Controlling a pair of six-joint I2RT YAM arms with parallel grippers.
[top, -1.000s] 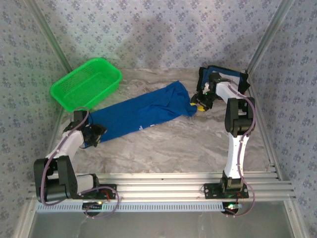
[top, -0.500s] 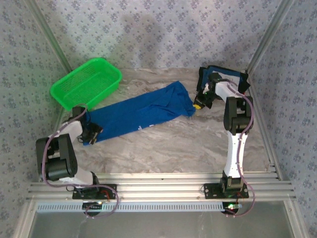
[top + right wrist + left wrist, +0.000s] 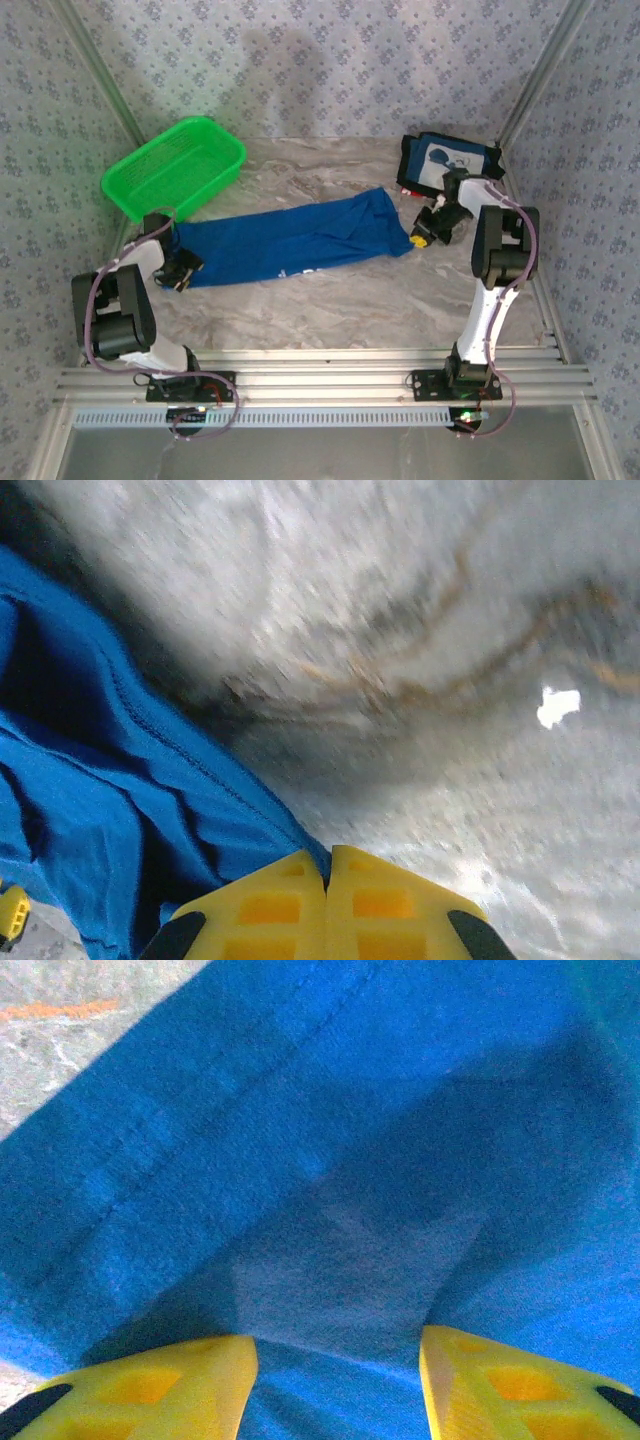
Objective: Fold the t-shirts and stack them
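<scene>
The royal blue t-shirt (image 3: 290, 240) lies stretched in a long band across the table, running left to right. My left gripper (image 3: 183, 272) is at its left end. In the left wrist view the yellow fingers (image 3: 160, 1390) stand half apart, over the blue cloth (image 3: 330, 1160). My right gripper (image 3: 418, 240) is at the shirt's right end. Its jaws (image 3: 327, 865) are pressed together with the hem of the blue cloth (image 3: 100, 810) pinched between them. A dark navy t-shirt (image 3: 450, 160) with a white panel lies folded at the back right.
A green mesh basket (image 3: 175, 165) stands at the back left, just beyond the left arm. Patterned walls close in the table on three sides. Bare marble tabletop (image 3: 330, 300) lies between the blue shirt and the arm bases.
The right gripper closed on the shirt's right end and pulled it right and nearer, drawing the shirt out straighter. The left arm folded back while its gripper stayed at the left end.
</scene>
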